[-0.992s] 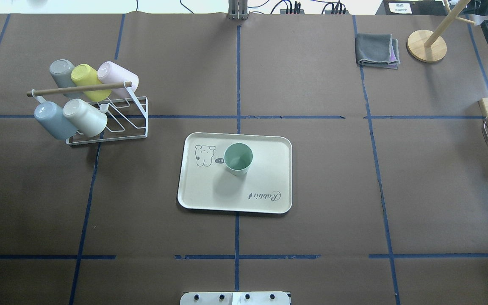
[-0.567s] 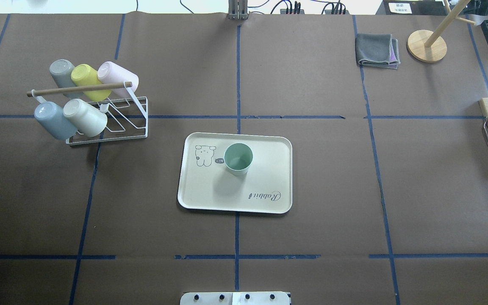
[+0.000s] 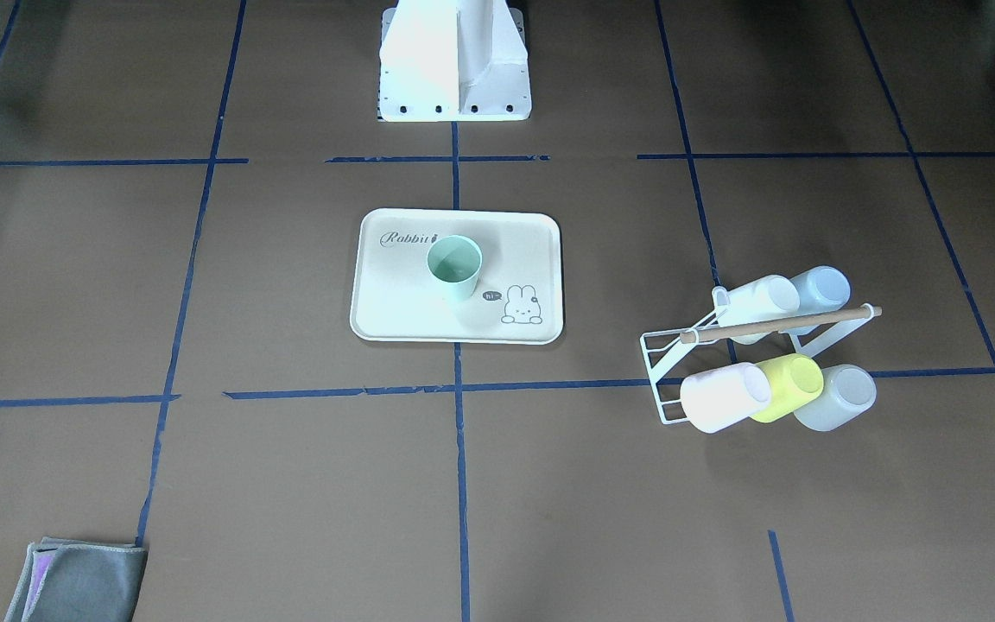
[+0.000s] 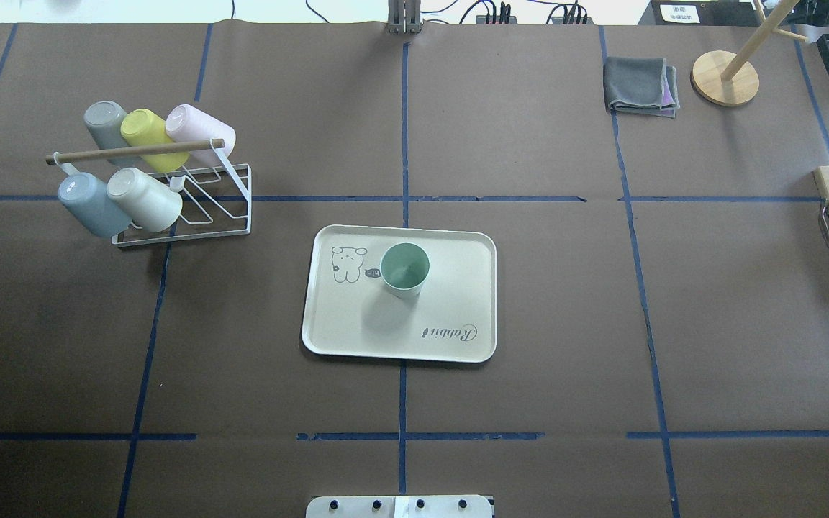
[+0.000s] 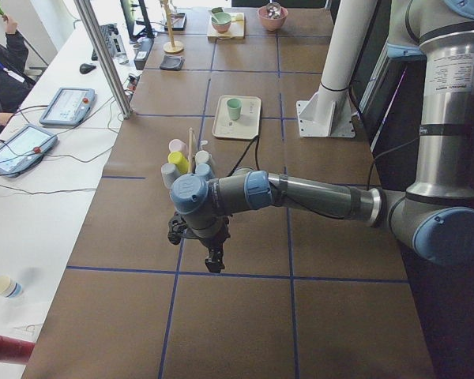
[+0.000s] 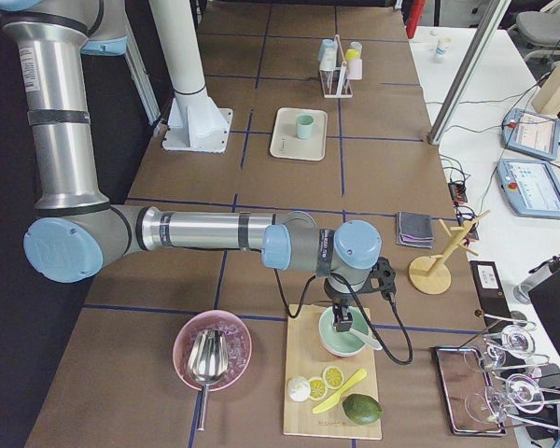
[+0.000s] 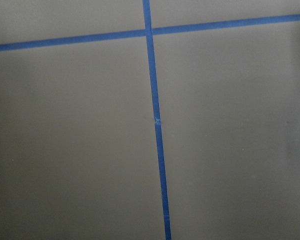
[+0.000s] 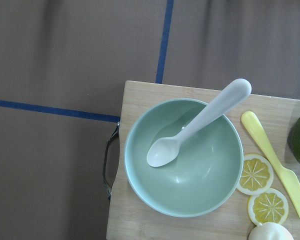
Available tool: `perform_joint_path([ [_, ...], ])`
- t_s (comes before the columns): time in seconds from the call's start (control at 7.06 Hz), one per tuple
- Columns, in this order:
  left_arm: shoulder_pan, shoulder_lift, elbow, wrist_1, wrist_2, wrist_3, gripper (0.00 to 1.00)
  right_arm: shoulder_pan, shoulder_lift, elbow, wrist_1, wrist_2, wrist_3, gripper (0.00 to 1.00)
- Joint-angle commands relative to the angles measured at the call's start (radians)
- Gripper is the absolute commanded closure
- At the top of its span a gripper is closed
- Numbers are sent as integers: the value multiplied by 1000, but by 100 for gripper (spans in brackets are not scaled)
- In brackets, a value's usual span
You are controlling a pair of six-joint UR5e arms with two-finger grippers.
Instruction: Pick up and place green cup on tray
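Small pale mint-green plastic cup (image 4: 404, 272): stood upright on flat cream rectangular tray (image 4: 452, 298), well away from both my grippers. My left gripper (image 5: 214, 259) hung over brown table (image 5: 245, 316), right gripper (image 6: 343, 323) over pale green bowl (image 8: 202, 177); both were open and empty.

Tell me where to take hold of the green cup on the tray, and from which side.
Best grip the green cup at its rim, straight down from above: it stands upright, mouth open, no handle, so the wall can be pinched inside and out. Nothing else stands on the tray.
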Motion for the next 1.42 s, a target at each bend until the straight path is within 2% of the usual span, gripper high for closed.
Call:
perform_joint_path([
  [0.0,2,-2,84,-141,-1,-5,0,0,6,-1,0,-7,2,0],
  [0.14,2,-3,106,-195,-3,-14,0,0,6,2,0,-6,2,0],
  [1.28,2,1,117,-235,9,-36,0,0,8,-8,0,-6,2,0],
])
